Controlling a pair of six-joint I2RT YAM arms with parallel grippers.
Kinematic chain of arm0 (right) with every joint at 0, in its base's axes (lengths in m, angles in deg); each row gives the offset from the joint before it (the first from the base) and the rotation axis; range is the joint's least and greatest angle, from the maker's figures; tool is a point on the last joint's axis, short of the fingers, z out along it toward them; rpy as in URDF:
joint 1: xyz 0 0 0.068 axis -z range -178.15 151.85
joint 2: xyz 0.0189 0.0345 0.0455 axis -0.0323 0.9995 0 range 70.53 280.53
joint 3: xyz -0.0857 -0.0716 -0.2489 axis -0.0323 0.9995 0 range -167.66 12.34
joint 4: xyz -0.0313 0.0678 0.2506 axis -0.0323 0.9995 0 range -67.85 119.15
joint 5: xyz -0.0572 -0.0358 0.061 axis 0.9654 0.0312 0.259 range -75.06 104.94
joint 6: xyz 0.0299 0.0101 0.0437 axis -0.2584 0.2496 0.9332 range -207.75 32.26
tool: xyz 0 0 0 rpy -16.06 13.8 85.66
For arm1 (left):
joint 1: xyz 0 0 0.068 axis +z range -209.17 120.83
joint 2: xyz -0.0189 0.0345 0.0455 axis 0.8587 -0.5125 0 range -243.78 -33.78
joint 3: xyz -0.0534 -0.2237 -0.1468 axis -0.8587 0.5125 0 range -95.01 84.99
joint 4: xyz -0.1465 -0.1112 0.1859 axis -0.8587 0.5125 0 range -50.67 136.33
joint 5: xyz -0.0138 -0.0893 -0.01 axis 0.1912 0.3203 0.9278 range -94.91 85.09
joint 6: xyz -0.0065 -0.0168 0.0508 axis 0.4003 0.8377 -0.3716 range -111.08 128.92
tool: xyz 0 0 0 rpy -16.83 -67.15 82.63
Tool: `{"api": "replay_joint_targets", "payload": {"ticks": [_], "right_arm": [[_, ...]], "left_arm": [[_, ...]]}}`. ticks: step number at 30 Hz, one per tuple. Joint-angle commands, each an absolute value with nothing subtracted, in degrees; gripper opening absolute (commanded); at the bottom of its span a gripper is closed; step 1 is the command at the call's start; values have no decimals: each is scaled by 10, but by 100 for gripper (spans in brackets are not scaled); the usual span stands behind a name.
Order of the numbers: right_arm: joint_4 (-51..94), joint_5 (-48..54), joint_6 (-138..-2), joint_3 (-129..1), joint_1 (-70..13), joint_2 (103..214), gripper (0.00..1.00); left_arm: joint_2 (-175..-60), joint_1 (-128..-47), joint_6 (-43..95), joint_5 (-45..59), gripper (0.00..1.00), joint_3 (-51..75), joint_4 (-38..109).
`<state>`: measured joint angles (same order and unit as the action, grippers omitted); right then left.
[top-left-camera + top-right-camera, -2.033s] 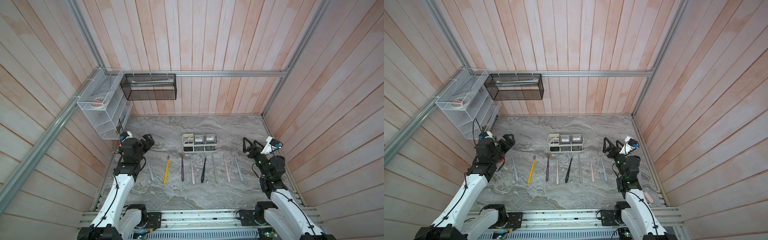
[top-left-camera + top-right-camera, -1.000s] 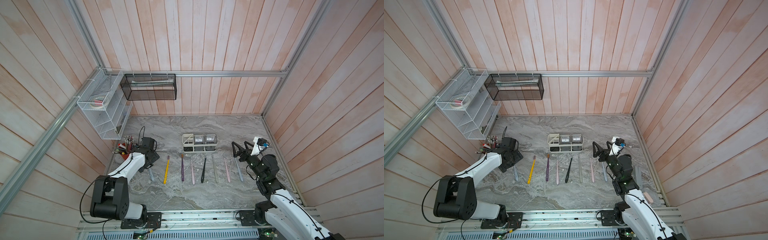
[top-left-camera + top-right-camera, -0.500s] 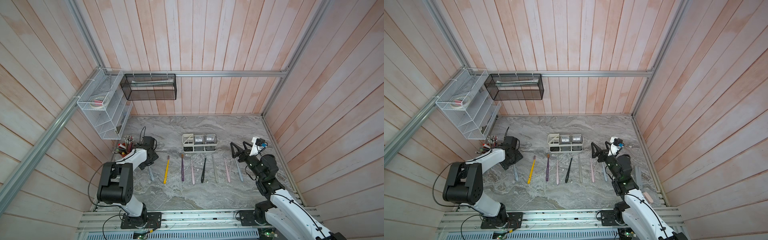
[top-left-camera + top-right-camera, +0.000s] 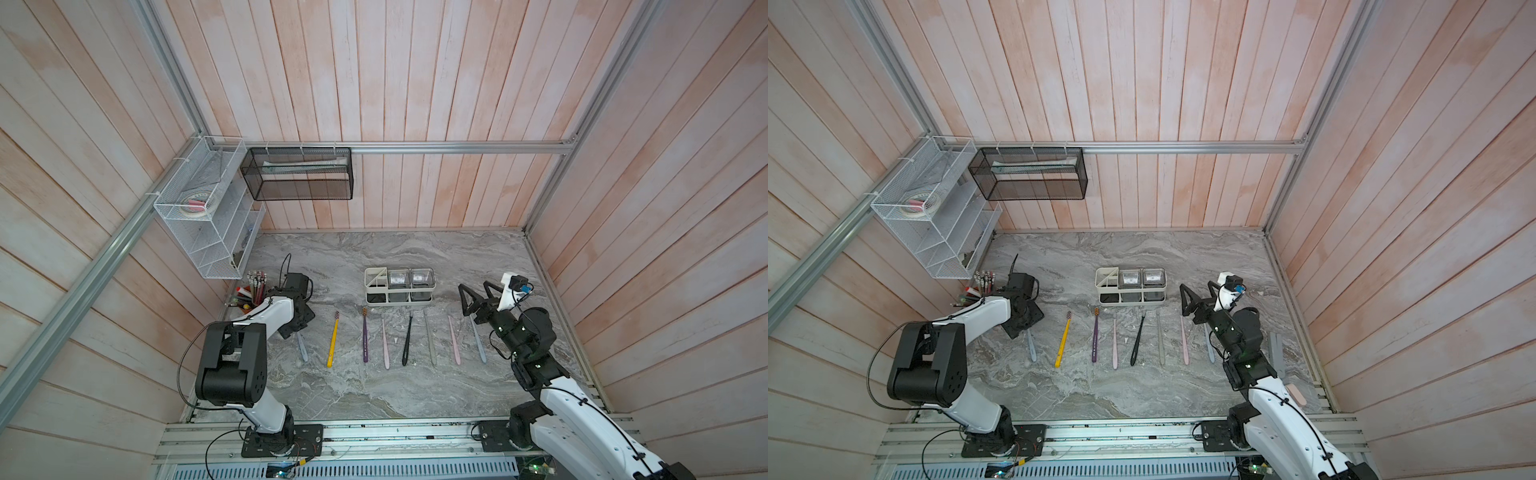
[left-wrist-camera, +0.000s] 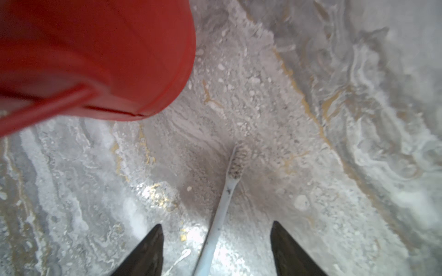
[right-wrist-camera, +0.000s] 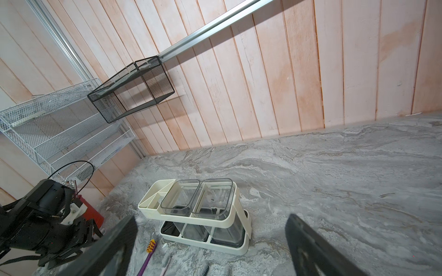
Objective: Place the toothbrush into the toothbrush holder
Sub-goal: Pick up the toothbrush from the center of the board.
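Note:
Several toothbrushes lie in a row on the marble top in front of the cream toothbrush holder (image 4: 376,302) (image 4: 1108,302) (image 6: 235,210). The leftmost one, a pale grey-blue toothbrush (image 4: 302,348) (image 4: 1031,348) (image 5: 229,188), lies flat between the fingers of my left gripper (image 4: 297,331) (image 5: 216,224). The jaws are open, with a gap on each side of the handle. My right gripper (image 4: 473,286) (image 4: 1196,286) (image 6: 210,217) hangs open and empty above the table, right of the holder.
A red cup (image 5: 95,59) (image 6: 92,212) of pens (image 4: 255,282) stands close beside the left gripper, by the left wall. Yellow (image 4: 332,340), purple (image 4: 365,338) and black (image 4: 407,340) toothbrushes lie further right. A white wire rack (image 4: 208,224) and a black mesh basket (image 4: 297,174) hang on the walls.
The left arm has folded down and set its gripper over the leftmost toothbrush, jaws narrowing. The right gripper has drifted a little toward the holder, still open.

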<state>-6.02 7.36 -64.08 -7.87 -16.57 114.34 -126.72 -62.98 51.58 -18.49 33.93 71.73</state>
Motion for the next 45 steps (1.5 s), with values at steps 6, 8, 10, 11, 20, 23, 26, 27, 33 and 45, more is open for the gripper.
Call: {"api": "replay_joint_targets", "payload": {"ticks": [6,8,10,11,20,23,26,27,33,45], "right_arm": [[-42,84,-652,-96,-174,1136,98],[-41,87,-652,-95,-175,1133,98],[-39,89,-652,-95,-178,1132,98],[-38,90,-652,-96,-178,1132,98],[-30,99,-654,-102,-184,1132,98],[-28,101,-654,-103,-185,1131,98],[-25,104,-655,-105,-186,1131,98],[-24,104,-655,-105,-186,1131,98],[-23,107,-655,-107,-187,1131,98],[-21,108,-655,-109,-189,1131,98]], "left_arm": [[-1265,-642,515,-185,63,354,742],[-1265,-646,515,-185,56,357,741],[-1266,-648,515,-182,52,360,739],[-1264,-649,515,-182,52,362,738],[-1255,-652,514,-187,45,389,734],[-1256,-652,514,-186,40,395,731],[-1256,-652,515,-186,39,402,728],[-1255,-652,515,-185,35,405,726],[-1256,-652,515,-188,25,407,728],[-1256,-652,515,-188,11,409,722]]}}
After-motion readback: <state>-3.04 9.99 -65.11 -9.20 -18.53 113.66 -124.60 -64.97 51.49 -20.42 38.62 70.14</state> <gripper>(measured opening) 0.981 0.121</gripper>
